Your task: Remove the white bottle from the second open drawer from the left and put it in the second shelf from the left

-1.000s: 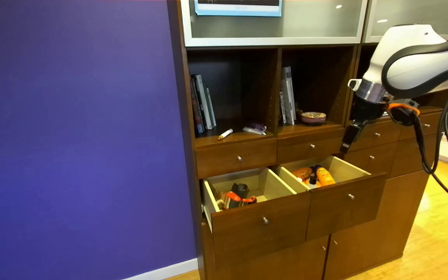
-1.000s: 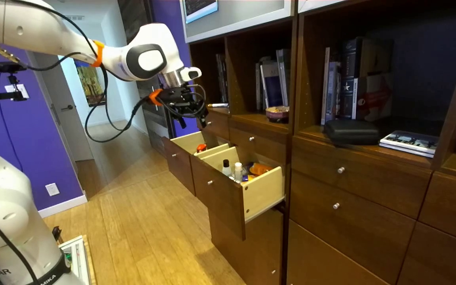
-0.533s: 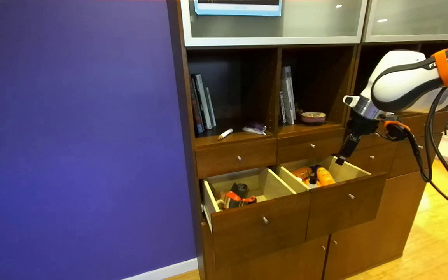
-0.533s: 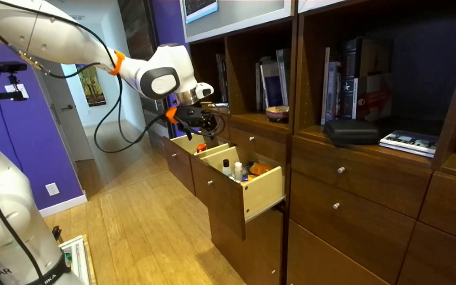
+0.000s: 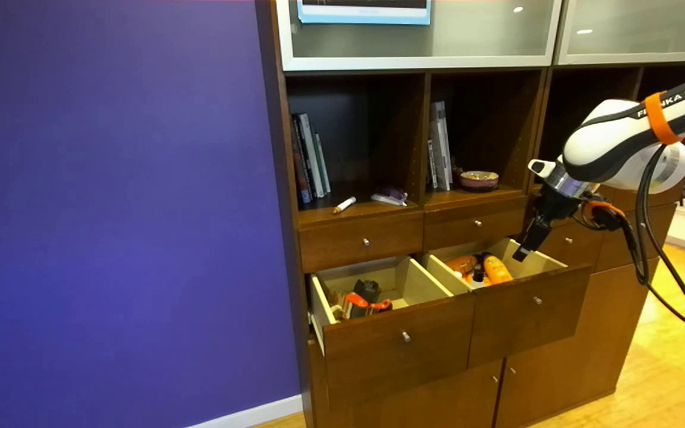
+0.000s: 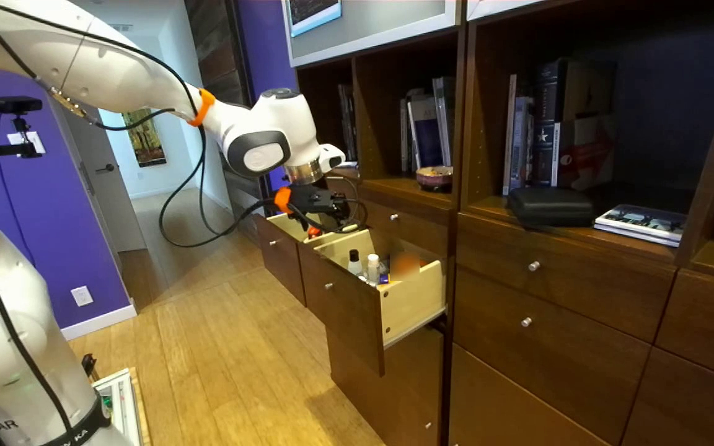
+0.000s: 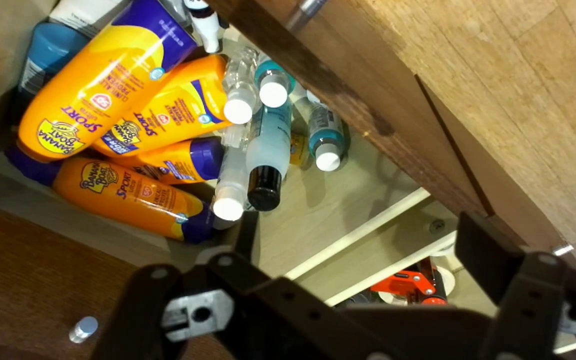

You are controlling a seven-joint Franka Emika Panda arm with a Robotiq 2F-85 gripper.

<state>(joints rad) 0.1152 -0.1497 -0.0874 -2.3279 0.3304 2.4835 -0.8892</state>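
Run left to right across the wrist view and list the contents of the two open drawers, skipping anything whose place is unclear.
Topmost Banana Boat Sport sunscreen → black-capped pale-blue bottle → rightmost white-capped bottle → red-orange tool, exact kind unclear.

The white bottle [image 7: 271, 139] looks smooth, glossy plastic, the second open drawer [image 5: 527, 324] matt wood.

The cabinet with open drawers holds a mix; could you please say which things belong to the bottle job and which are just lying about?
For the job: claw; black-capped pale bottle, probably the white one meant; second open drawer; second shelf from the left.

Just lying about: Banana Boat sunscreen bottles; white-capped bottles; marker; bowl; black case.
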